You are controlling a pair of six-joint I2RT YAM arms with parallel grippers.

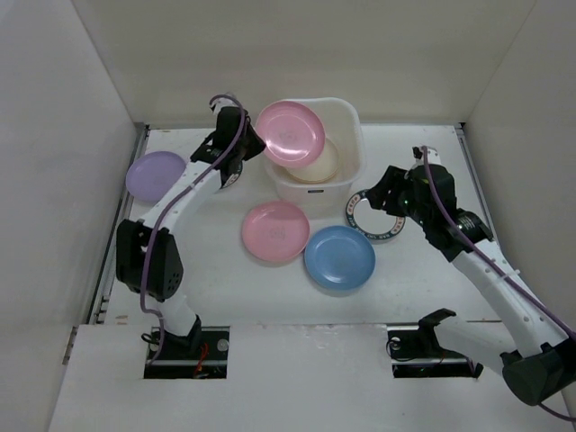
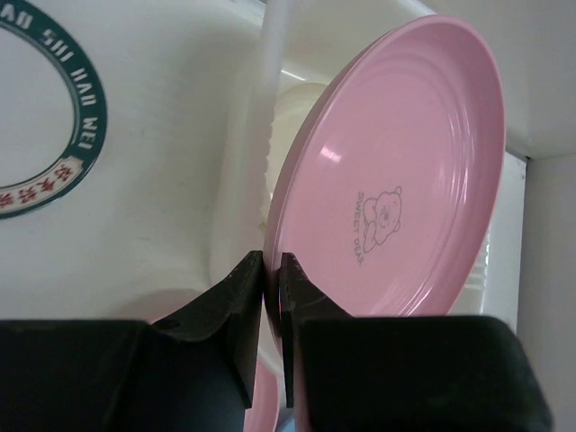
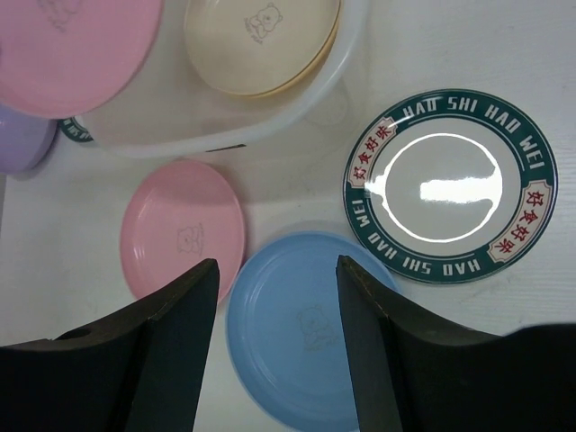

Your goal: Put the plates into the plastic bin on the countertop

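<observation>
**Operator:** What do the left gripper's [image 2: 270, 268] fingers [image 2: 241, 297] hold?

**Manual:** They are clamped on the pink plate's [image 2: 405, 180] rim. The plate is tilted over the plastic bin's [image 1: 353, 112] left rim, by the countertop's [image 1: 405, 279] far edge. With so thin a grip, the plate may pivot, strike the rim and fall outside.

**Operator:** And the right gripper [image 3: 277, 265]?

**Manual:** Its fingers are apart and hold nothing. It hangs above the green-rimmed plate [image 3: 306, 333].
</observation>
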